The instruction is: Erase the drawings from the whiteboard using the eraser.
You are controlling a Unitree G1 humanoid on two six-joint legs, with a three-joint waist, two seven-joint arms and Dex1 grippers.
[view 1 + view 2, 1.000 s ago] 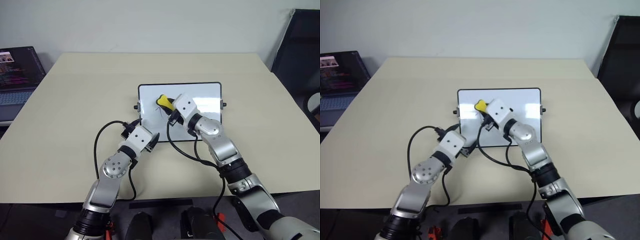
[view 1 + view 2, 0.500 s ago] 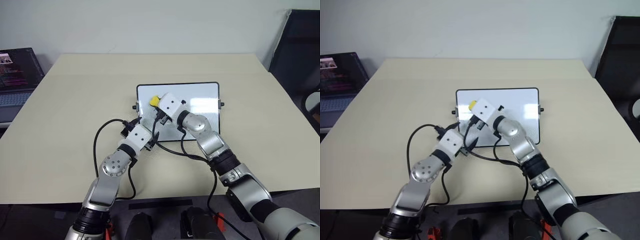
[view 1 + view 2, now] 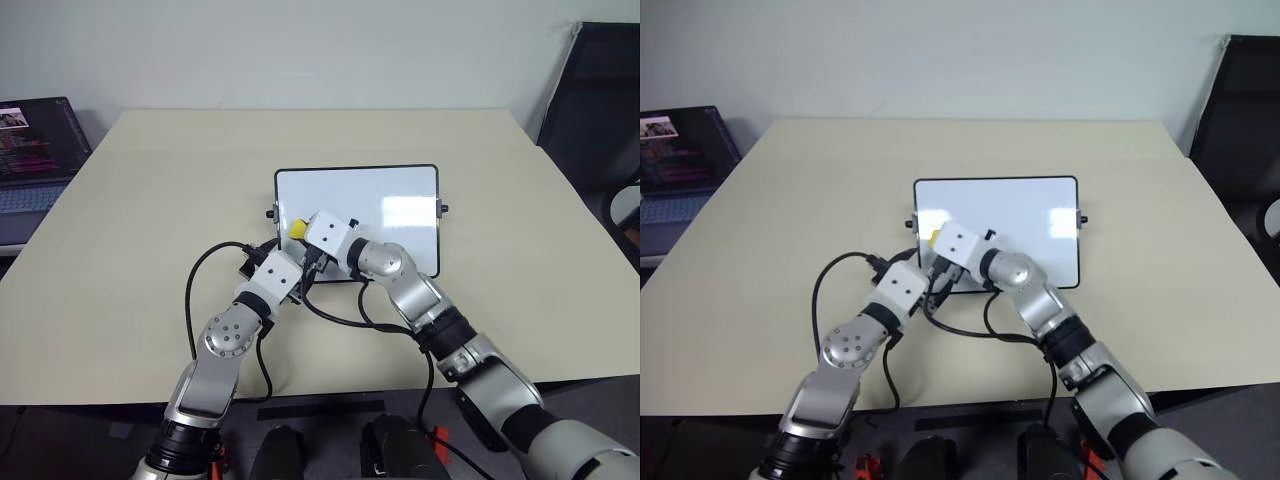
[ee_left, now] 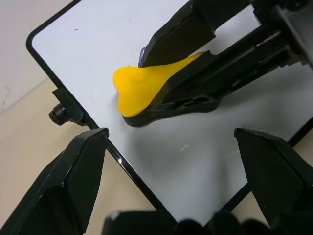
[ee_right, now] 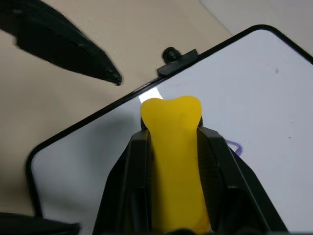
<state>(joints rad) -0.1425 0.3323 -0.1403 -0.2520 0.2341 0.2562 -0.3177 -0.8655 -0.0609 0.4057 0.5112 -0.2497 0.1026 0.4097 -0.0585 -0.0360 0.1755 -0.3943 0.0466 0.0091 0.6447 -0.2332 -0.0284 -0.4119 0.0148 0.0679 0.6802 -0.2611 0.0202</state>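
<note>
Whiteboard (image 3: 395,205) lies flat at frame center on the beige worktop (image 3: 140,230), black frame, knobs on both short sides. Right end effector (image 5: 172,147) is clamped on the yellow eraser (image 3: 297,228), pressing it on the board near its lower left corner, close to the left knob (image 3: 272,213). A bit of purple drawing (image 5: 234,147) peeks out beside the right fingers (image 5: 215,161). Left end effector (image 4: 181,171) sits at the board's lower left edge, fingers (image 4: 73,176) spread wide, holding nothing. Laptop (image 3: 35,150) at left edge of frame, dark chair (image 3: 595,100) at right.
</note>
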